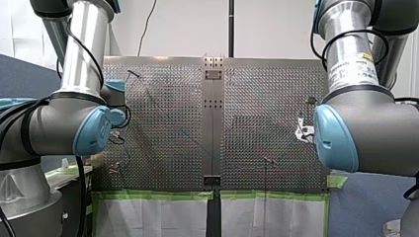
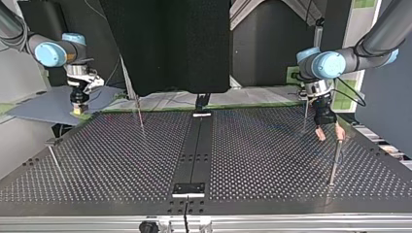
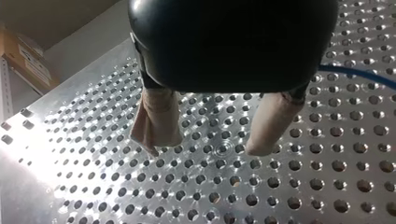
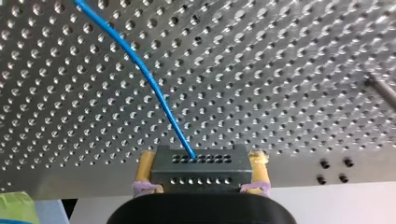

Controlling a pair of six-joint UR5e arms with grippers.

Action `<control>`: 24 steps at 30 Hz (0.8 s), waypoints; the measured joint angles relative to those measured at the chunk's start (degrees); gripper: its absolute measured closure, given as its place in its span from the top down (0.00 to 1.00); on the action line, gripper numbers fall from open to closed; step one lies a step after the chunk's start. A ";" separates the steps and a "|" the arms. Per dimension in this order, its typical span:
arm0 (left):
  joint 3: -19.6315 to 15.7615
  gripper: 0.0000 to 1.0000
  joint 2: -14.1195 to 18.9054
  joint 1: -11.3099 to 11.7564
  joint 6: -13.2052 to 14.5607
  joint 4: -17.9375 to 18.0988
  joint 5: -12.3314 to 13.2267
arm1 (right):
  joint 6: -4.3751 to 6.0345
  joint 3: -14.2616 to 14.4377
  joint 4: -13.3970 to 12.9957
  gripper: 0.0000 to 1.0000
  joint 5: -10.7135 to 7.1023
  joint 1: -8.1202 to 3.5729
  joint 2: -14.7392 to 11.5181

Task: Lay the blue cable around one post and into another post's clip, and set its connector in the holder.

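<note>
Grey connector (image 4: 198, 173) in my right gripper (image 4: 203, 156)

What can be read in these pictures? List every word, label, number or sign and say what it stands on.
White sticker on my right arm: print too blurred to read.
Label on the brown box, left wrist view: too blurred to read.
Nothing else carries writing.
</note>
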 joint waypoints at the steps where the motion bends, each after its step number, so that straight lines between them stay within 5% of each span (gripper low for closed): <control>1: 0.00 1.00 0.00 -0.04 0.06 -0.01 0.04 | 0.62 0.52 0.22 0.00 0.56 0.21 -0.70; 6: 0.00 1.00 0.00 -0.24 0.69 0.00 0.11 | 3.52 1.62 2.14 0.00 2.21 0.83 -3.72; 14: -0.01 1.00 0.01 -0.47 1.08 -0.04 0.10 | 8.46 1.74 4.27 0.00 2.03 0.37 -8.75; 24: -0.01 1.00 0.00 -0.59 1.04 -0.07 0.19 | 9.97 -0.89 7.66 0.00 1.93 -0.04 -14.69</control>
